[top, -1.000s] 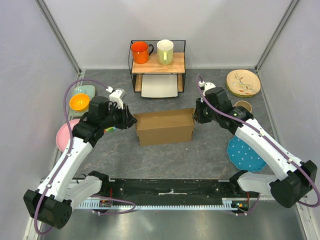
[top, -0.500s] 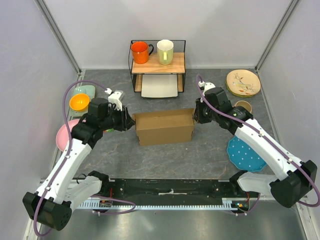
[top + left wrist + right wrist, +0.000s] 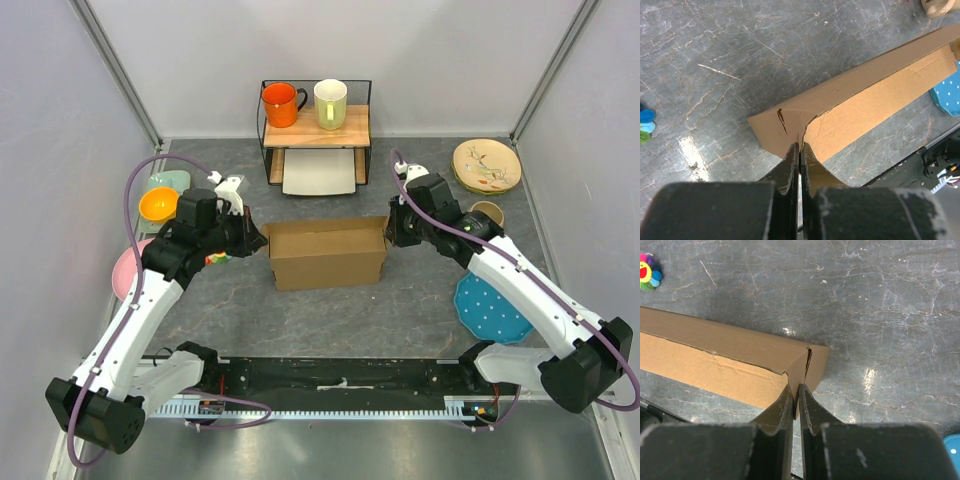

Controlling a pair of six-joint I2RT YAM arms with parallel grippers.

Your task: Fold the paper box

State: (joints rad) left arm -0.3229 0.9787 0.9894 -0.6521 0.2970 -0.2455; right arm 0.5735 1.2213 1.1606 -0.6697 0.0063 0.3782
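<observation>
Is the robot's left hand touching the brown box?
Touching. The left wrist view shows it: the left hand has its two fingers closed on a thin cardboard edge at the corner of the paper box.

No lettering, label, brand mark or number can be read in any of the three views. The paper box [image 3: 328, 255] shows plain brown faces with no print on them. One drawn mark is a red smiling mouth on the yellow centre of a small multicoloured flower toy [image 3: 646, 274], seen at the edge of the right wrist view. It carries no words.
</observation>
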